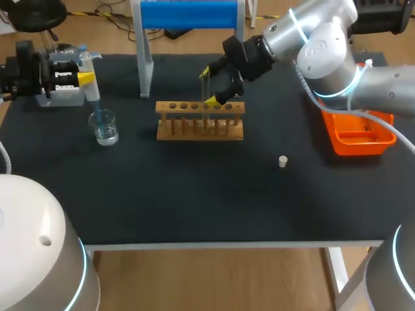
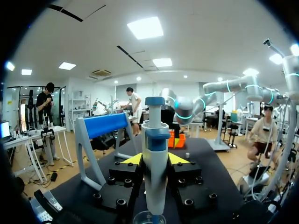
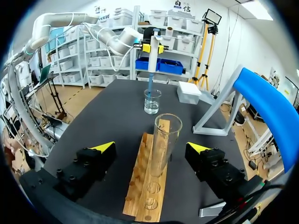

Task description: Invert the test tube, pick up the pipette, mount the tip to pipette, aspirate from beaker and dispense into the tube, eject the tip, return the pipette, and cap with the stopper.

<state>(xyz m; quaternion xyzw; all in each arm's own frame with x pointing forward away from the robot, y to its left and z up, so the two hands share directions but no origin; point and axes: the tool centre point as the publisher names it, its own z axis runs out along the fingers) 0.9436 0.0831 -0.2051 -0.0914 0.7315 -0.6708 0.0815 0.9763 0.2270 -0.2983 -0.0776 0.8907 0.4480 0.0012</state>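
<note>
A clear test tube (image 3: 166,142) stands upright, mouth up, in the wooden rack (image 1: 200,122). My right gripper (image 1: 209,86) is open, one yellow-tipped finger on each side of the tube and neither touching it. At the table's left my left gripper (image 1: 84,78) is shut on a blue and white pipette (image 2: 155,177), held upright. The pipette's blue tip dips into a glass beaker (image 1: 104,127) holding a little clear liquid. A small white stopper (image 1: 283,161) lies on the mat to the right of the rack.
A blue-topped stand (image 1: 188,14) rises at the back behind the rack. An orange tray (image 1: 360,135) sits at the right edge under my right arm. A white box (image 3: 189,92) lies near the beaker, on the stand's side.
</note>
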